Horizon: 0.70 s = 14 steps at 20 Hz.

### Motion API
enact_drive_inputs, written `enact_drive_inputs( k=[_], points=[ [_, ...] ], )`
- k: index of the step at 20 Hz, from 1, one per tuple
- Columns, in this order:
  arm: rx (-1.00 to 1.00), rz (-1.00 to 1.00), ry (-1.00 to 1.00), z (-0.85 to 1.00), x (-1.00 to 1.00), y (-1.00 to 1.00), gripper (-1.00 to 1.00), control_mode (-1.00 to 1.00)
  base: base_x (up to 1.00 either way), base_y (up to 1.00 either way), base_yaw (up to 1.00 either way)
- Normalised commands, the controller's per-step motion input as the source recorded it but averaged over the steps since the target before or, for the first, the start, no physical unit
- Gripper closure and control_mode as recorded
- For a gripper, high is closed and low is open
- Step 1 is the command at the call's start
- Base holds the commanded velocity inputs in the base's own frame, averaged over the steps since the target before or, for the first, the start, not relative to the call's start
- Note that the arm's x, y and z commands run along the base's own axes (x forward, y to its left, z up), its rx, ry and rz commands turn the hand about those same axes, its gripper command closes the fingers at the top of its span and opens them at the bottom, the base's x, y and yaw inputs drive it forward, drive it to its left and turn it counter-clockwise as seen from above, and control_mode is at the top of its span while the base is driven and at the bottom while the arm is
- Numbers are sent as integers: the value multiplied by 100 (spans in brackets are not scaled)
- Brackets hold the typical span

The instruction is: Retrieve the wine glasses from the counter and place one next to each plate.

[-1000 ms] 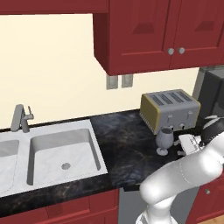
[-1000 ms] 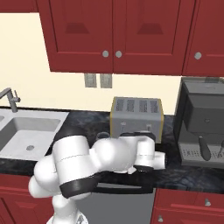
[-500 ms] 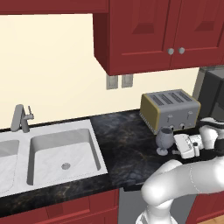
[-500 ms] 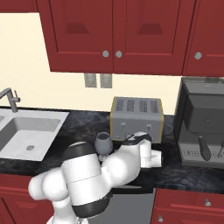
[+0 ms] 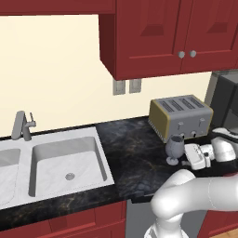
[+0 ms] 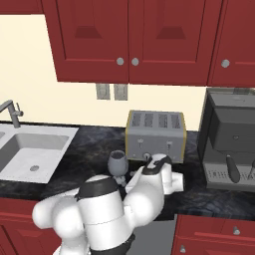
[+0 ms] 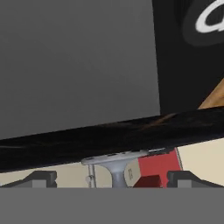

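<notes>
**Desk:** Take me across the counter (image 5: pixel 135 153) from the left. What is on your screens?

**Operator:** At far left I see the faucet (image 5: pixel 22 125) standing behind the white inset sink (image 5: pixel 69 162). Black marbled stone runs right from the basin. Next comes one wine glass (image 5: pixel 174 148), upright on its round foot, just in front of the toaster (image 5: pixel 180 116). The toaster sits against the cream wall below the twin wall outlets (image 5: pixel 126 86), under the red upper cabinets (image 5: pixel 172 35). At far right stands the dark coffee machine (image 6: pixel 230 137).

**Desk:** And the arm?

**Operator:** It bends up from below the counter edge and reaches in sideways at counter height. From the left base camera, my gripper (image 5: pixel 188 155) sits just to the right of the glass, near its stem and foot. I cannot tell whether it touches.

**Desk:** From the other side?

**Operator:** In the right base view the same glass (image 6: pixel 117 164) stands left of the white hand (image 6: pixel 157 169), with the toaster (image 6: pixel 156 134) directly behind both.

**Desk:** Are the jaws closed?

**Operator:** No. In the hand camera the two dark fingertips (image 7: pixel 41 178) sit far apart at the bottom corners, spread wide, holding nothing. Between them hangs the glass's foot and stem (image 7: pixel 117 166), seen inverted because the view is rolled, against the dark counter slab.
</notes>
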Motion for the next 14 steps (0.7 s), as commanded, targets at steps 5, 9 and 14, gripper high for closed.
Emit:
enact_drive_inputs(
  k=[5, 9, 14],
  points=[
    [0, 0, 0, -2, 1, 15, -100, -100, 0, 0, 0],
    [0, 0, 2, 0, 1, 12, -100, -100, 0, 0, 0],
    [0, 0, 10, 0, 0, 2, -100, -100, 0, 0, 0]
  ],
)
